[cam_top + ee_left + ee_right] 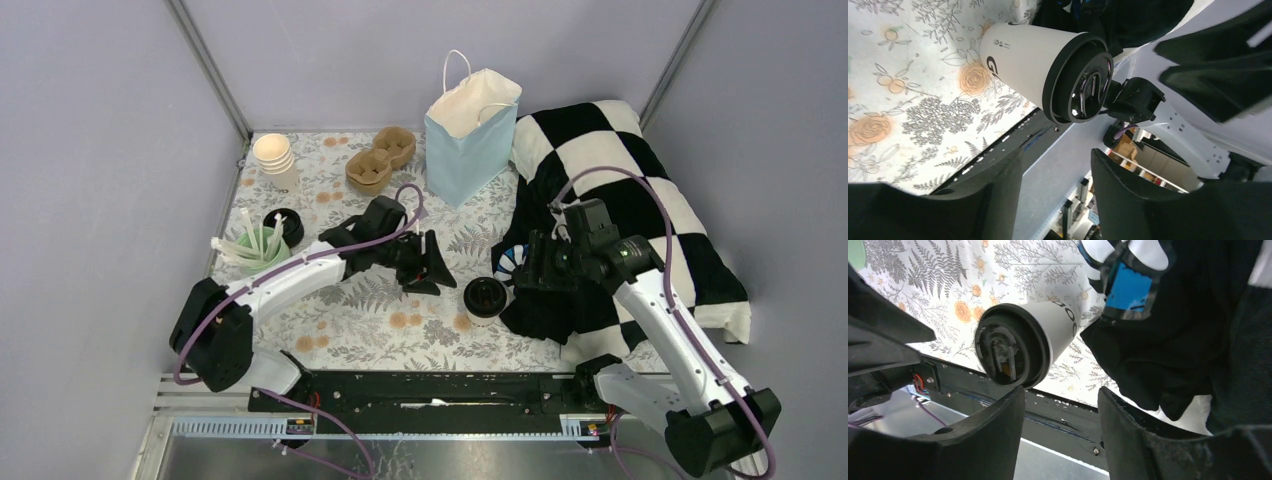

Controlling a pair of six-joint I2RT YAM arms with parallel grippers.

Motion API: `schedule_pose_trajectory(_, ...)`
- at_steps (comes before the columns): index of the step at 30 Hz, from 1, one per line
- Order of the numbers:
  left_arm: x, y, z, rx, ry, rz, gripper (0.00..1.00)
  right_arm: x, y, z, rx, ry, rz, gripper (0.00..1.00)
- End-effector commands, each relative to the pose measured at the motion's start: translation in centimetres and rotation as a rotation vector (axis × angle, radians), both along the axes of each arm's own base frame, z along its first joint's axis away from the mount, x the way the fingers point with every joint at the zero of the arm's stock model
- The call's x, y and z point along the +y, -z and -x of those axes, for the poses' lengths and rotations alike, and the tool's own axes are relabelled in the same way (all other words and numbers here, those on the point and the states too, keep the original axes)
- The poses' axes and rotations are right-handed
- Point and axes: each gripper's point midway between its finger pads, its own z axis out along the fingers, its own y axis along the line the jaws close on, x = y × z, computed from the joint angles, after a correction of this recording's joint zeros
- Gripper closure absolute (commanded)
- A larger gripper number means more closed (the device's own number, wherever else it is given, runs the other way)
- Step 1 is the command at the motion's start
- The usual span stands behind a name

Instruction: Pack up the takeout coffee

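One takeout coffee, a white paper cup (485,298) with a black lid, stands on the floral tablecloth between my two grippers. My left gripper (438,272) is just left of it, open and empty. In the left wrist view the cup (1023,60) lies beyond the fingertips of that gripper (1058,170). My right gripper (522,272) is just right of the cup, also open. In the right wrist view the cup (1048,325) sits past the left fingertip of the gripper (1060,400). Another round black lid (284,226) shows at the far left. The blue paper bag (470,135) stands open at the back.
A black-and-white checkered blanket (640,190) covers the right side, with a blue-and-white striped item (510,262) at its edge near my right gripper. A brown cup carrier (380,160), a stack of cream cups (273,158) and a mint-green cup with sticks (258,248) stand at the back left.
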Motion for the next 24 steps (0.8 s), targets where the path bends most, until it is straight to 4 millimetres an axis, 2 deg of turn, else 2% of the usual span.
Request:
schedule_pose_trajectory(1,-1.5,-1.8,-0.6,-0.028,0.016,0.064,0.49,0.9,1.7,0.0,0.049,-0.001,-0.213,0.41)
schedule_pose_trajectory(6,-1.9,0.3,0.2,0.041,0.052,0.031,0.54,2.1,2.7,0.1,0.086,-0.001,-0.346,0.49)
schedule_pose_trajectory(13,-2.9,1.8,0.1,0.051,0.085,0.001,0.57,2.2,3.7,0.6,0.096,-0.001,-0.365,0.49)
schedule_pose_trajectory(24,-3.6,2.3,-0.4,0.049,0.076,0.008,0.55,2.9,4.6,0.7,0.141,-0.027,-0.394,0.47)
